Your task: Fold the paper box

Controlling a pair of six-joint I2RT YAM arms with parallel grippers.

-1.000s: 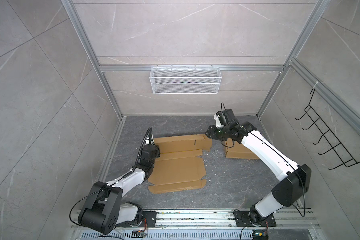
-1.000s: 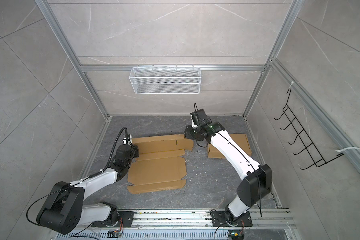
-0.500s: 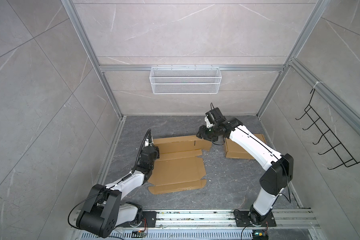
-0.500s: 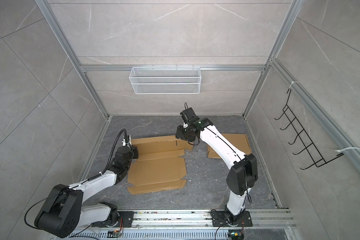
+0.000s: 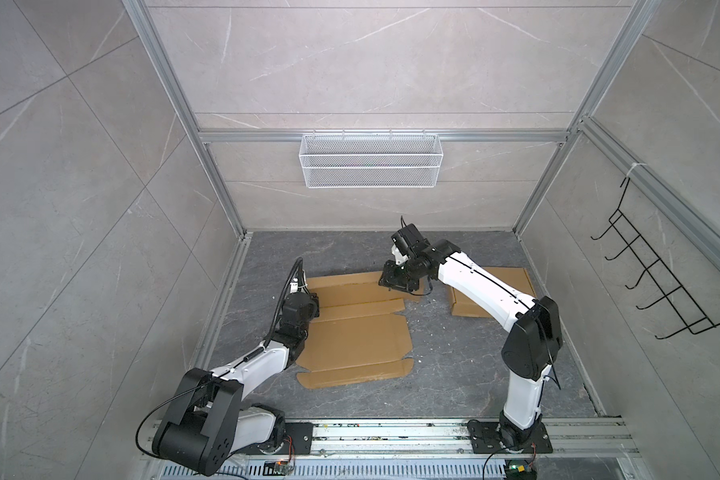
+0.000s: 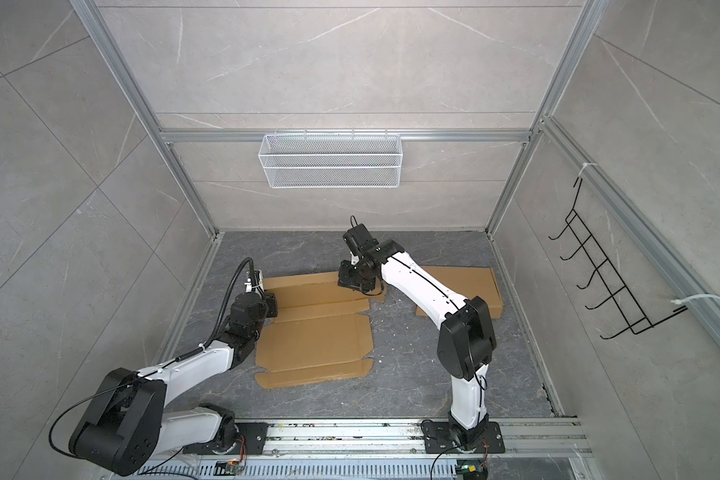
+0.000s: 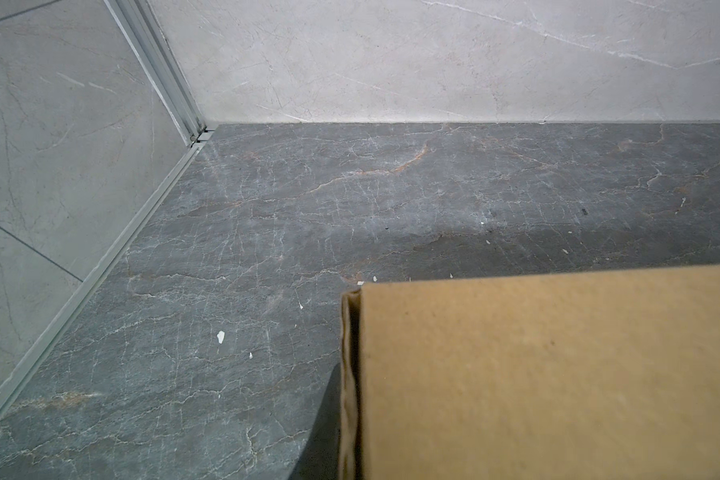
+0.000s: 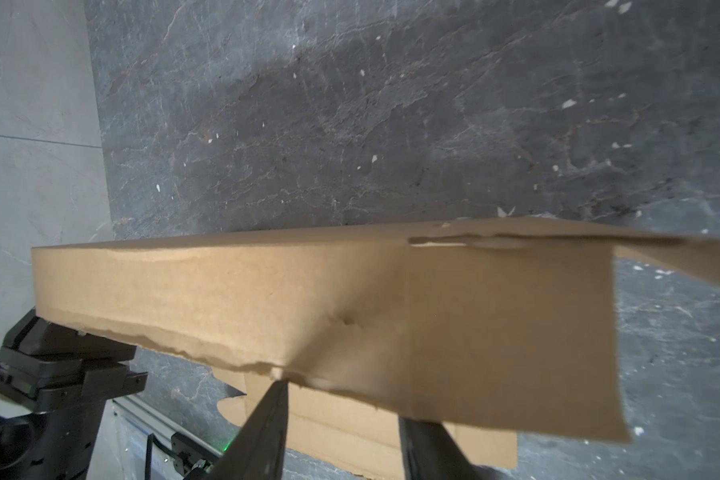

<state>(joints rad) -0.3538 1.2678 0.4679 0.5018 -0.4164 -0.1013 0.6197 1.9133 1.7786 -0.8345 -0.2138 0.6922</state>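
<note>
Paper box (image 5: 358,340) — far flap runs left–right; left tool (image 5: 312,299) clamps one end, right tool (image 5: 396,286) half-open at other.

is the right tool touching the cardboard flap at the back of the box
Touching. In the right wrist view a fingertip of the right tool meets the ragged edge of the lifted cardboard flap, creasing it there.

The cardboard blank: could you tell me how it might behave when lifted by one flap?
Probably light, hinging at creases: the flap is raised while the main panel lies flat. Its ragged, dented edge suggests easy crushing.
</note>
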